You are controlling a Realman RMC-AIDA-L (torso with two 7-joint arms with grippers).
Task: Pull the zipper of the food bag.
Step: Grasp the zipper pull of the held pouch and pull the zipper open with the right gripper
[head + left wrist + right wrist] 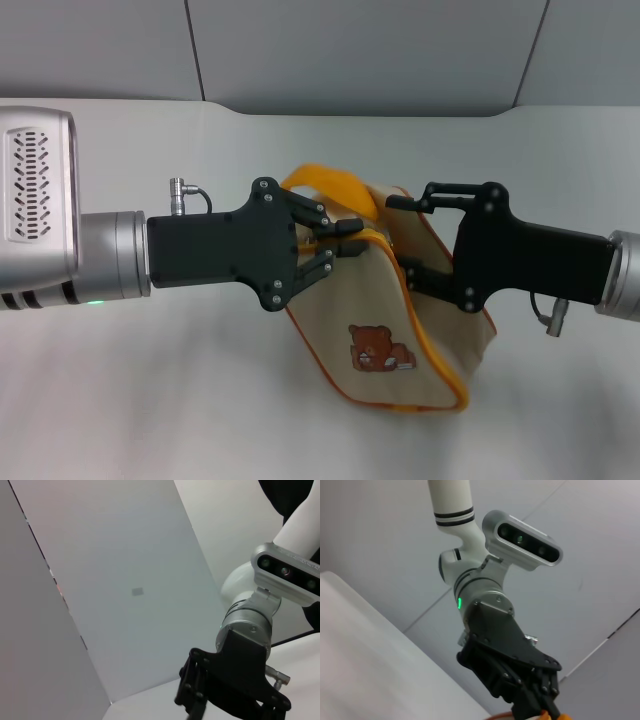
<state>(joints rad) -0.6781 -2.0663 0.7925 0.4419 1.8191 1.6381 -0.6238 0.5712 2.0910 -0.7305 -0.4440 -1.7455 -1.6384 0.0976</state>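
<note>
The beige food bag (400,340) with orange-yellow piping and a brown bear patch (375,350) stands tilted on the white table in the head view. Its strap loop (330,180) arches at the back. My left gripper (345,240) comes in from the left, fingers pinched together on the zipper (375,238) line at the bag's top edge; the pull tab is hidden. My right gripper (410,235) comes in from the right, its fingers part open around the bag's right end. The right wrist view shows the left gripper (540,705) with a bit of orange below it.
The white table (150,400) spreads around the bag, with a grey wall behind. The left wrist view shows only my right gripper (195,700) and arm against the wall panels.
</note>
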